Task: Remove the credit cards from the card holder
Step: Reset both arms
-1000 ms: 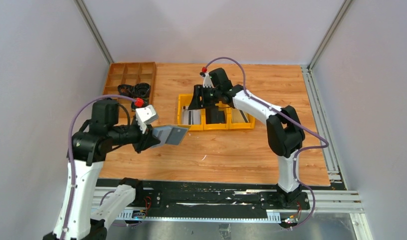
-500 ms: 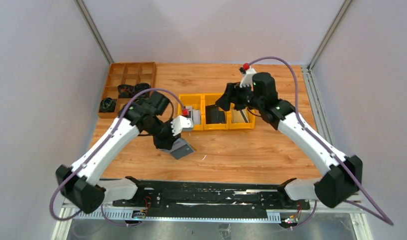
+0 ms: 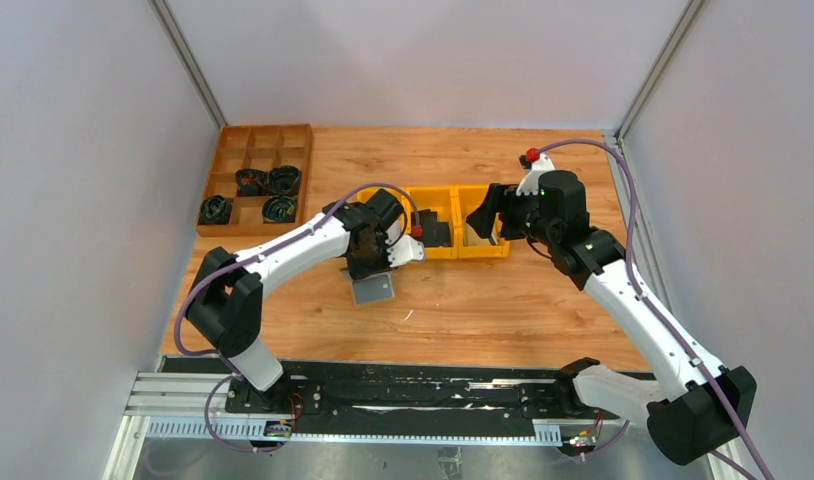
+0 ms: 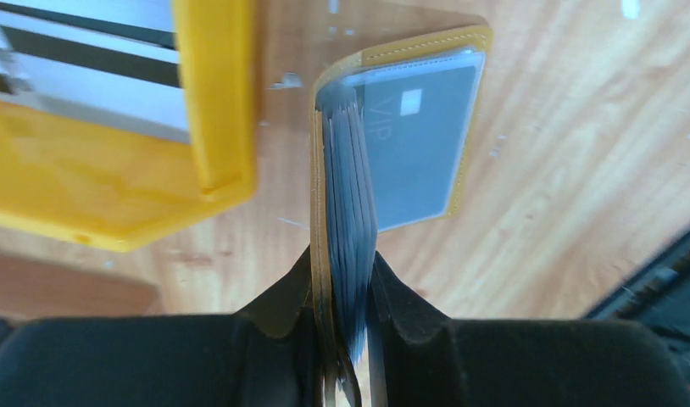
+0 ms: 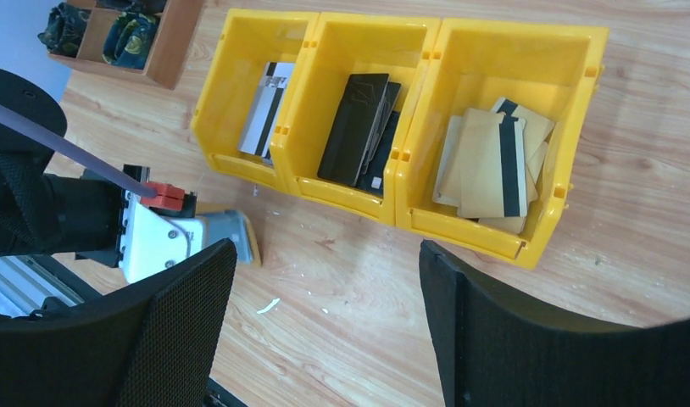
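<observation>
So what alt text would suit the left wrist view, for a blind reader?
Black fingers pinch an open mustard-yellow card holder by its grey pleated middle, over a wooden table. A grey card marked VIP sits in its clear pocket; a yellow bin holding striped cards is at upper left.

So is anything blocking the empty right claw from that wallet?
Partly. The left gripper, clamped on the card holder, hides most of it in the right wrist view. The open right gripper hovers over the yellow bins.
</observation>
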